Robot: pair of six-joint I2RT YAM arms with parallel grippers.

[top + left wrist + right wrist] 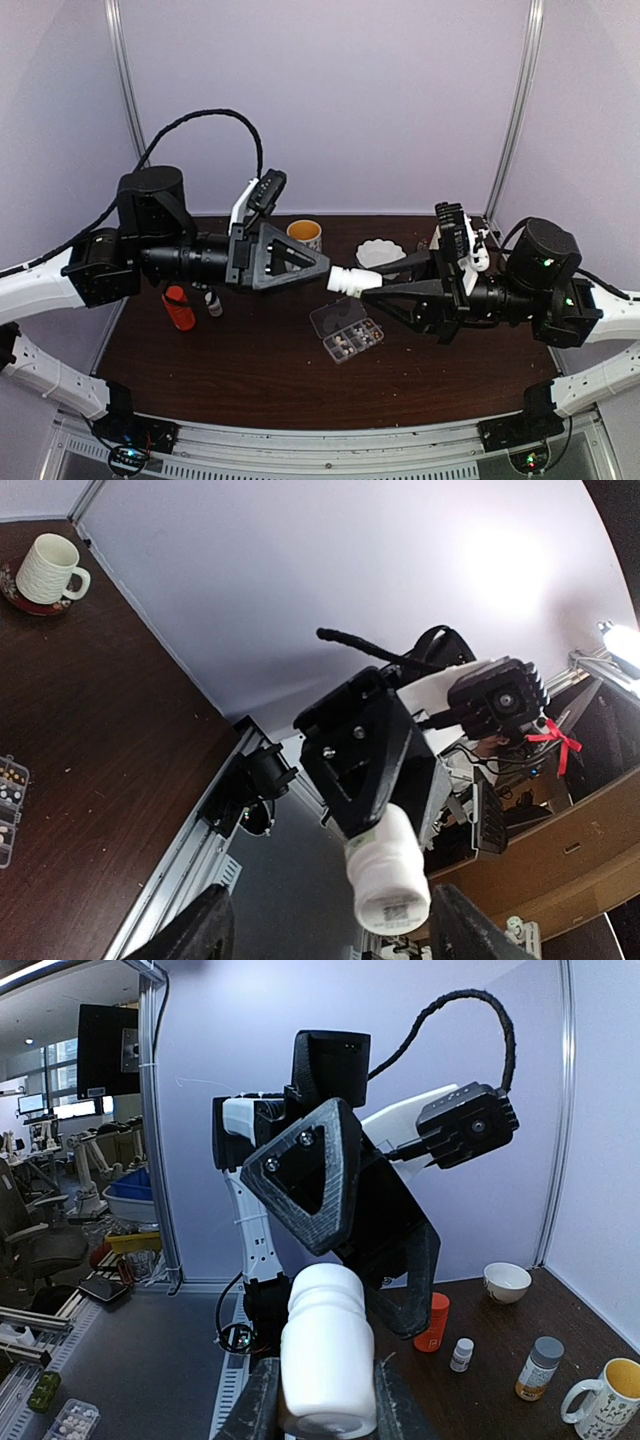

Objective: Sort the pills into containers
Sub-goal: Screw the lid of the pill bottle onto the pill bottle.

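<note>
My right pincer [325,1405] clamps a white bottle [328,1350] aloft near the pill box [347,337]. My left pincer [335,930] gapes around its free end (not touching).

Table [250,370]: I see dark brown all over.
Walls [330,100]: pale purple.
Left gripper [335,272]: black.
Right gripper [378,288]: black too.
Middle bottle [352,280]: plain white from my view.
Pill box [346,333]: clear, I can see right through it.
Pills [348,343]: mostly pale white, with a few dark ones.
Left bottle [179,308]: bright orange-red.
Small bottle [213,303]: white with a grey cap.
Tan bottle [538,1368]: tan with a grey cap.
Far mug [304,235]: white with a printed pattern outside, yellow inside.
Far bowl [380,252]: white.
</note>
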